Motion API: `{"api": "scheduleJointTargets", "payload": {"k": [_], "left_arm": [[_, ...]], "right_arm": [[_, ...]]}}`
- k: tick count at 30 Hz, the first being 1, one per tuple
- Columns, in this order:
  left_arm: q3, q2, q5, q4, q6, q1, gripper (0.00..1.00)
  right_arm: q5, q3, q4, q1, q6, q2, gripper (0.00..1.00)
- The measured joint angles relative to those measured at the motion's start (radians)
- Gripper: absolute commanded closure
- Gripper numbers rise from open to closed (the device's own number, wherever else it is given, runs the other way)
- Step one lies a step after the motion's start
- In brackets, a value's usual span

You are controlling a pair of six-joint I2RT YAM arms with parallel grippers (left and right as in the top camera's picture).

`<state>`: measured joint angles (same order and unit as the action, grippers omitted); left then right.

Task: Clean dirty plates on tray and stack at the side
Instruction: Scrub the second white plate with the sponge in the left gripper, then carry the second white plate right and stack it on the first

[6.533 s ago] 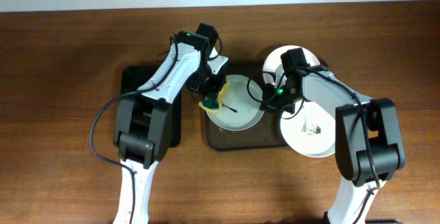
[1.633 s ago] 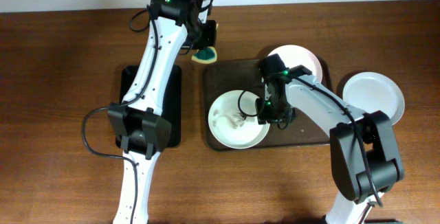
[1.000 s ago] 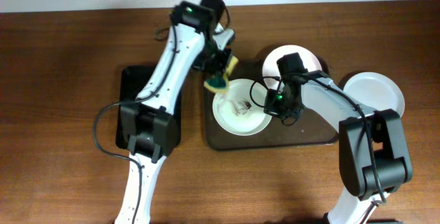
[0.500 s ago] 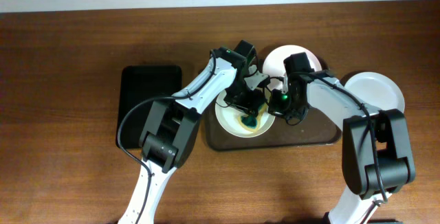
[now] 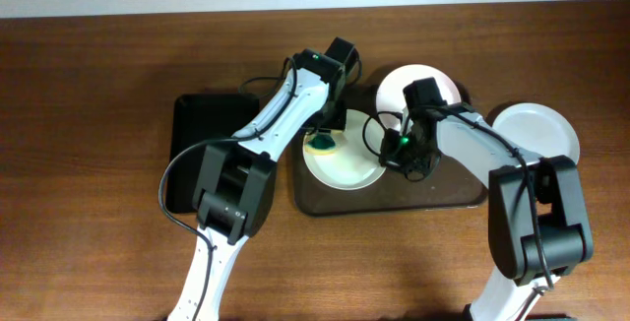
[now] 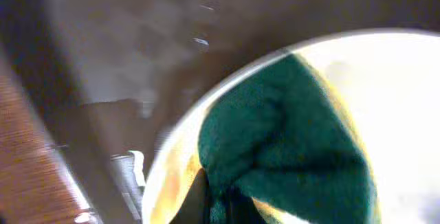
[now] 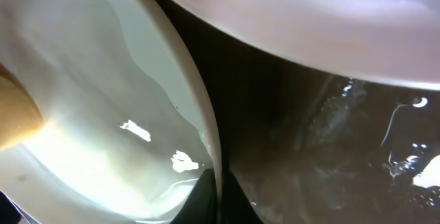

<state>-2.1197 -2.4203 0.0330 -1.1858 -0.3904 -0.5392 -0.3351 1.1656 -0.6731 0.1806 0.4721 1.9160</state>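
A white plate (image 5: 346,160) lies on the left part of the dark brown tray (image 5: 433,198). My left gripper (image 5: 322,142) is shut on a green-and-yellow sponge (image 5: 321,145) pressed on that plate's left edge; the sponge fills the left wrist view (image 6: 289,141) over the plate (image 6: 412,93). My right gripper (image 5: 396,154) is shut on the plate's right rim, seen pinched between the jaws (image 7: 218,196) in the right wrist view. A second plate (image 5: 418,85) lies at the tray's back right. A third plate (image 5: 536,136) lies on the table right of the tray.
A smaller black tray (image 5: 207,149) lies on the table left of the brown tray, partly under my left arm. The second plate's upper face shows at the top of the right wrist view. Wooden table surrounds everything.
My left gripper has swept the sponge from the plate's centre to its left edge. The dark smudge seen on the plate a second ago no longer shows. The right gripper has kept hold of the rim.
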Motion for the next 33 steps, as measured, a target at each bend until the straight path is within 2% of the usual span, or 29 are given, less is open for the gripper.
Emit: {"api": "scheduleJointTargets", "payload": {"k": [4, 6, 9, 14, 17, 18, 19, 21, 30, 33], "left_arm": [[0.000, -0.004, -0.274, 0.000, 0.190, -0.005, 1.00], [0.000, -0.005, -0.322, 0.021, 0.257, -0.022, 1.00], [-0.028, -0.011, -0.348, 0.068, 0.290, -0.005, 1.00], [-0.459, -0.032, -0.260, -0.058, 0.298, 0.230, 1.00], [-0.513, -0.032, -0.241, -0.108, 0.297, 0.325, 1.00], [-0.513, -0.032, -0.238, -0.127, 0.297, 0.339, 1.00], [-0.513, -0.032, -0.238, -0.135, 0.297, 0.350, 1.00], [-0.513, -0.032, -0.238, -0.138, 0.297, 0.351, 1.00], [-0.513, -0.032, -0.238, -0.142, 0.297, 0.350, 1.00], [-0.513, -0.032, -0.238, -0.143, 0.297, 0.350, 1.00]], "right_arm": [[0.000, -0.003, -0.010, -0.006, -0.001, 0.000, 0.96], [0.000, -0.005, -0.010, -0.006, -0.001, 0.000, 0.96], [0.000, -0.005, -0.011, -0.007, -0.001, -0.001, 0.96], [-0.003, -0.005, -0.042, -0.008, -0.037, -0.006, 0.96], [0.079, -0.005, -0.080, 0.000, -0.062, -0.084, 0.96], [0.143, -0.005, -0.087, 0.014, -0.065, -0.128, 0.96], [0.306, -0.004, -0.095, 0.084, -0.066, -0.229, 0.96], [0.499, -0.003, -0.101, 0.191, -0.069, -0.286, 0.96], [1.469, -0.003, -0.164, 0.620, -0.081, -0.312, 0.96], [1.634, -0.003, -0.164, 0.686, -0.083, -0.312, 0.96]]}}
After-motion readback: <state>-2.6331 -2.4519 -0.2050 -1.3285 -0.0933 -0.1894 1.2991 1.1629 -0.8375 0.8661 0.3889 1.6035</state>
